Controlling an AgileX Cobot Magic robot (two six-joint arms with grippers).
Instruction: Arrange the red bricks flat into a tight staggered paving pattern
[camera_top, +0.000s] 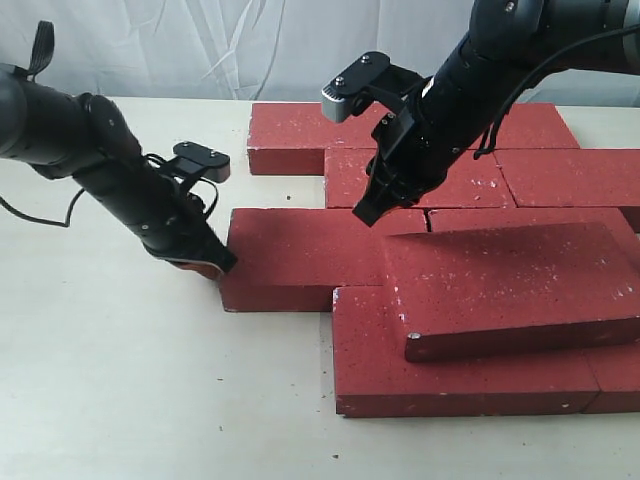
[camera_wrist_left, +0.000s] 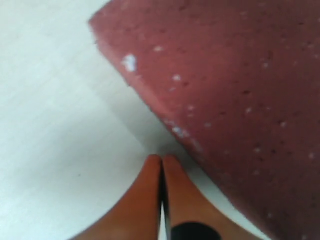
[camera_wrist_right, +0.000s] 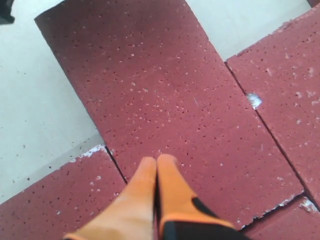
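Several red bricks lie flat in staggered rows on the white table (camera_top: 120, 380). One more brick (camera_top: 510, 285) rests tilted on top of the front ones. My left gripper (camera_top: 222, 265) is shut and empty, its orange tips at the left end of the middle-row brick (camera_top: 300, 250). In the left wrist view the shut gripper (camera_wrist_left: 161, 159) is low over the table beside that brick's corner (camera_wrist_left: 235, 85). My right gripper (camera_top: 365, 213) is shut with nothing in it, tips well above the right part of the same brick. In the right wrist view its tips (camera_wrist_right: 157, 161) hover over the brick's face (camera_wrist_right: 165, 95).
The back-row brick (camera_top: 300, 135) lies behind the right arm. A front brick (camera_top: 450, 385) is near the table's front edge. A pale curtain hangs behind the table. Bare table stretches to the left and front left.
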